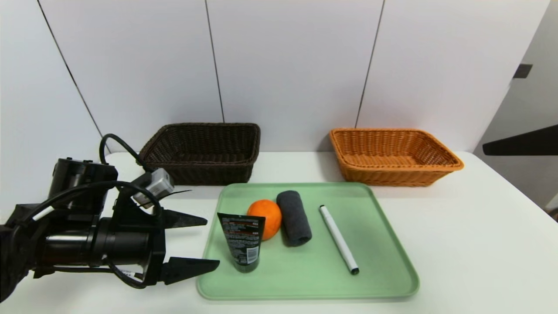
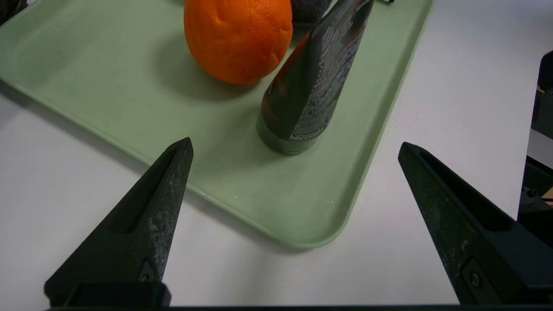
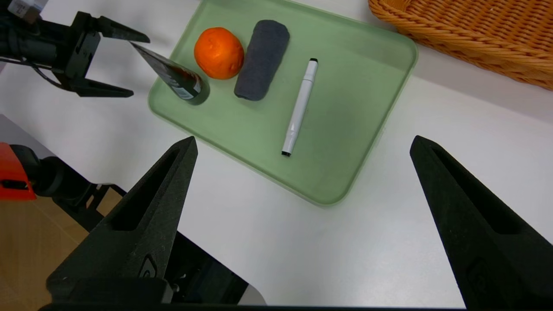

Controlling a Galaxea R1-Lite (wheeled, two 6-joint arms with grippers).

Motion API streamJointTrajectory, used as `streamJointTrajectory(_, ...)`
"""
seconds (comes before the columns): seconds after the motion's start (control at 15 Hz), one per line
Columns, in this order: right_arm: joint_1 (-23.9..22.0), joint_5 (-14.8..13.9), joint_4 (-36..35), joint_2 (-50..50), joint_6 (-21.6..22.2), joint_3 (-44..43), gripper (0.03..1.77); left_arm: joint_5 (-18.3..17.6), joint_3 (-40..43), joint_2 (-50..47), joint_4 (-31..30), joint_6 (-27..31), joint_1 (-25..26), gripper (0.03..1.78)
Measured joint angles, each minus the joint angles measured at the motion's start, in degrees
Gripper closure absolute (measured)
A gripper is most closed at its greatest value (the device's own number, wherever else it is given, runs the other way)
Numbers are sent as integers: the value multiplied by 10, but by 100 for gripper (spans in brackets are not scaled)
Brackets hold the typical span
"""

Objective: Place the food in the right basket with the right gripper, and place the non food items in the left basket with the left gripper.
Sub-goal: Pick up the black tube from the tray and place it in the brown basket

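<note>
- Left gripper (image 1: 213, 242): jaws wide open, holding nothing, just beside the tray's near-left part, tips facing the tube.
- Right gripper (image 3: 304, 140): jaws wide open, holding nothing, over the table (image 1: 475, 244) right of the tray.
- On green tray (image 1: 322, 279) we see orange (image 1: 267, 218), upright black tube (image 1: 244, 244), grey rolled cloth (image 1: 294, 218), white pen (image 1: 339, 240).
- Behind it: brown basket (image 1: 200, 172) left, orange-tan basket (image 1: 392, 174) right.
</note>
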Motion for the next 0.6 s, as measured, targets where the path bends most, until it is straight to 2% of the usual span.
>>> streamJointTrajectory(0.13, -1, 0, 0, -1, 2, 4, 10, -38, -1, 26, -35, 0, 1, 12)
streamJointTrajectory(0.4, -2, 0, 0, -7, 1, 15, 10, -90, -2, 80, -101, 1, 2, 12)
streamJointTrajectory(0.6, -3, 0, 0, -9, 0, 17, 10, -125, -1, 108, -127, 1, 2, 12)
